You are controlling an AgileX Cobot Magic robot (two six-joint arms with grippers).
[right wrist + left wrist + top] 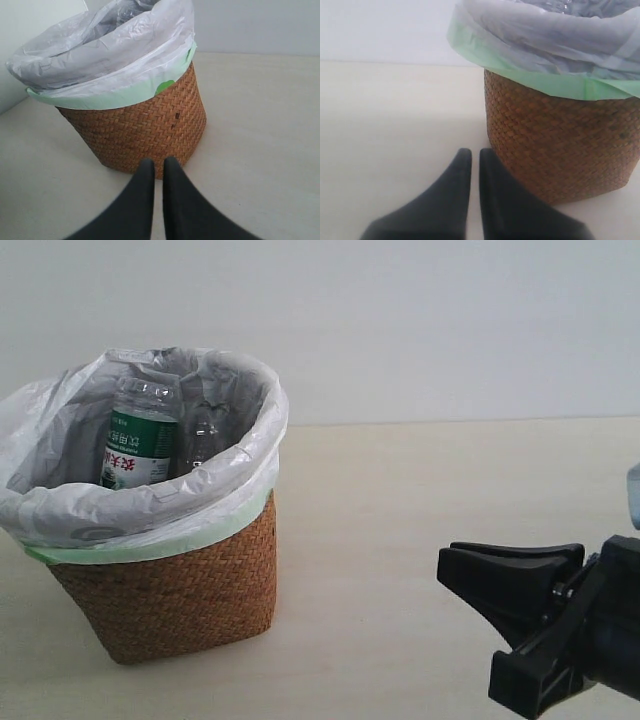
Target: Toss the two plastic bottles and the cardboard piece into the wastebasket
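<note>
The wicker wastebasket stands on the left of the table, lined with a white bag with a pale green edge. Inside it the shorter bottle with the green-and-white label stands upright, and a second clear bottle leans beside it with its label hidden. The cardboard piece is not visible. My left gripper is shut and empty, well above the table beside the wastebasket. My right gripper is also shut and empty, pointing at the wastebasket from a short way off. In the exterior view the right gripper sits at the lower right.
A pale wooden table spreads to the right of the basket, with a plain white wall behind it. The left arm does not show in the exterior view.
</note>
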